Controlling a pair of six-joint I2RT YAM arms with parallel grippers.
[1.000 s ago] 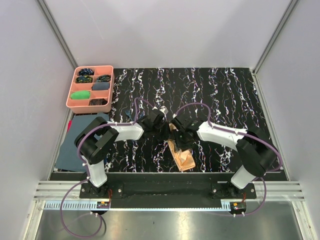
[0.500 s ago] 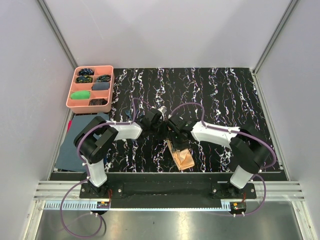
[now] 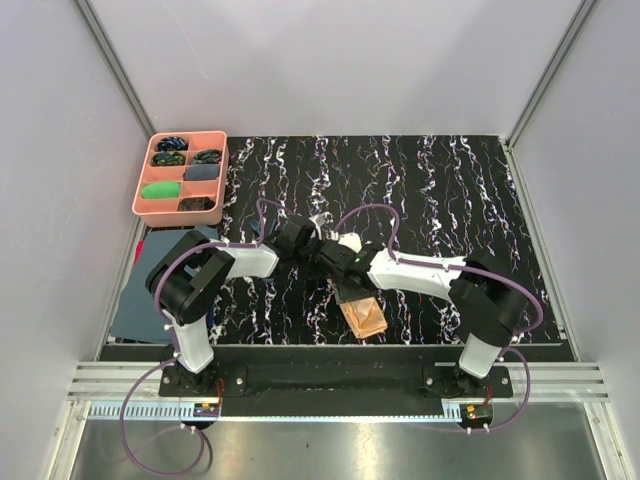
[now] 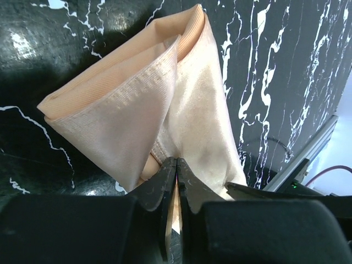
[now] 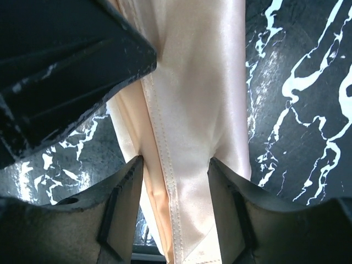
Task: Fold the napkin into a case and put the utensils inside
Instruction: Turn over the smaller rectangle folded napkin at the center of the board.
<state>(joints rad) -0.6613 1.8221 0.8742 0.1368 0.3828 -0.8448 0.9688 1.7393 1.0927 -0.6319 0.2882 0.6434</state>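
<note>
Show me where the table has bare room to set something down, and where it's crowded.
Free: the far band of the table, from the pink tray to the right wall, widest toward the far right corner. Crowded: near centre, where the left gripper and right gripper meet over the napkin; the blue-grey cloth covers the near-left edge.

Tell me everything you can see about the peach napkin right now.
The napkin is shiny peach-orange fabric with stitched hems, folded into loose, narrow layers. It sits near the front edge of the black marbled table, between both arms. The left gripper is shut on one layer; the right gripper is open astride it.
</note>
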